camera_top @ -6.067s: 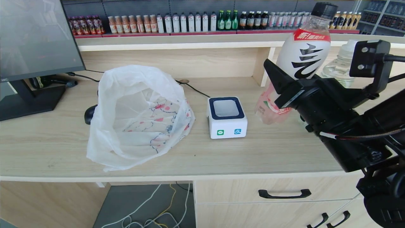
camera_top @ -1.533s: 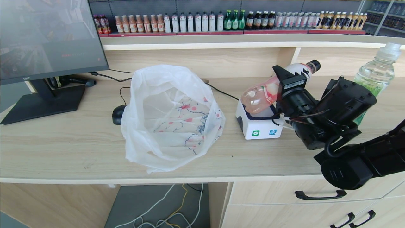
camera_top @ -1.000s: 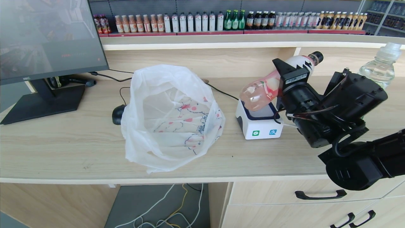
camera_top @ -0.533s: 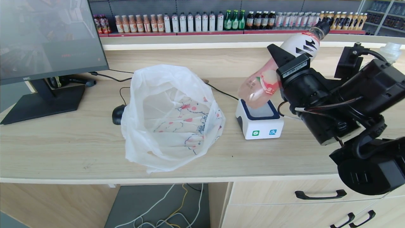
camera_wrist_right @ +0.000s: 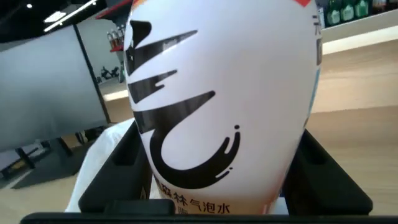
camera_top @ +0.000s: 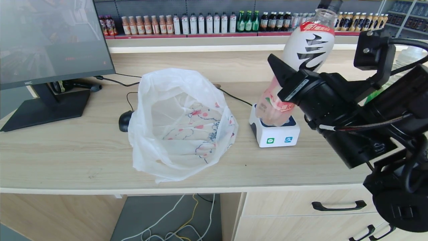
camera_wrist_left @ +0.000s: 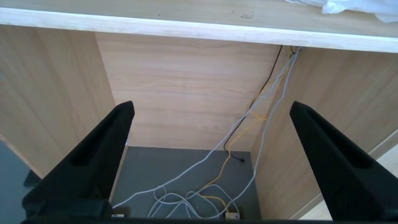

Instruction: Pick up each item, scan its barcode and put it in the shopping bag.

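1. Wood counter [camera_top: 67, 150] in the head view. A monitor [camera_top: 50, 36] sits at the far left, and a black mouse [camera_top: 124, 121] peeks out from behind the white shopping bag [camera_top: 180, 124]. The bag stands open mid-counter, with a small white scanner [camera_top: 276, 134] just to its right. A clear water bottle [camera_top: 406, 57] at the far right is mostly hidden behind the right arm. The pink-and-white bottle [camera_top: 301, 67] is clamped in the right gripper [camera_top: 284, 80], fingers round its middle. It's cap up and leaning a bit, with its base right over the scanner's top, covering most of the window. Can't tell if it actually touches. The bag is near the bottle but apart from it. The right arm comes in from the lower right, wrist angled up toward the back left.
2. Left wrist view looks at the underside of the counter, a wood panel and loose cables [camera_wrist_left: 236, 162] trailing to the floor. A corner of the bag pokes over the edge. The left gripper [camera_wrist_left: 211, 162] hangs at about counter level, fingers spread wide, holding nothing.
3. Right wrist view has the bottle right up close, white label with black strokes. Black fingers [camera_wrist_right: 115, 168] press on both sides of it low down. The bag and monitor show behind it.
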